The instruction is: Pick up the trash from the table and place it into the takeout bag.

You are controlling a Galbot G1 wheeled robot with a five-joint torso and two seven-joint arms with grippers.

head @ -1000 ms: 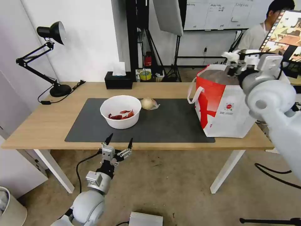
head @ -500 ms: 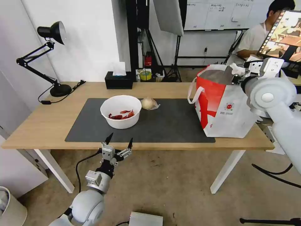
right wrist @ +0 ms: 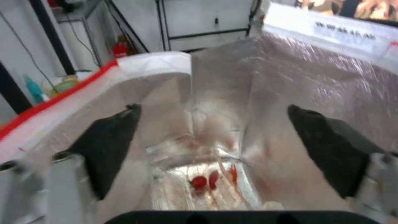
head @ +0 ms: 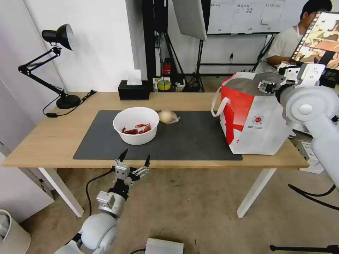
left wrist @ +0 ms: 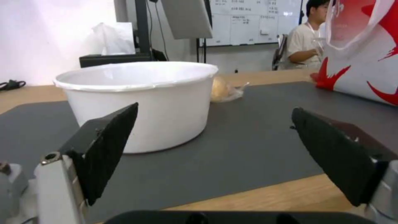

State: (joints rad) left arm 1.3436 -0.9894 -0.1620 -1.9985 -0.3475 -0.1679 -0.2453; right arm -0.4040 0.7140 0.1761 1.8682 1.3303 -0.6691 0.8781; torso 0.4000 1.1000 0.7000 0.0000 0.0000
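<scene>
A black articulated desk lamp [head: 53,60] stands at the far left corner of the desk, its round base [head: 68,101] on the wood and its black cord [head: 67,110] trailing along the surface. A black tissue box [head: 133,91] with a white tissue sticking up sits at the far edge. Behind it are black light stands [head: 197,53], a grey panel [head: 190,17], a yellow tape roll [head: 164,84] and a whiteboard [head: 247,16] on the wall. A white bin [head: 12,233] stands on the floor at lower left.
</scene>
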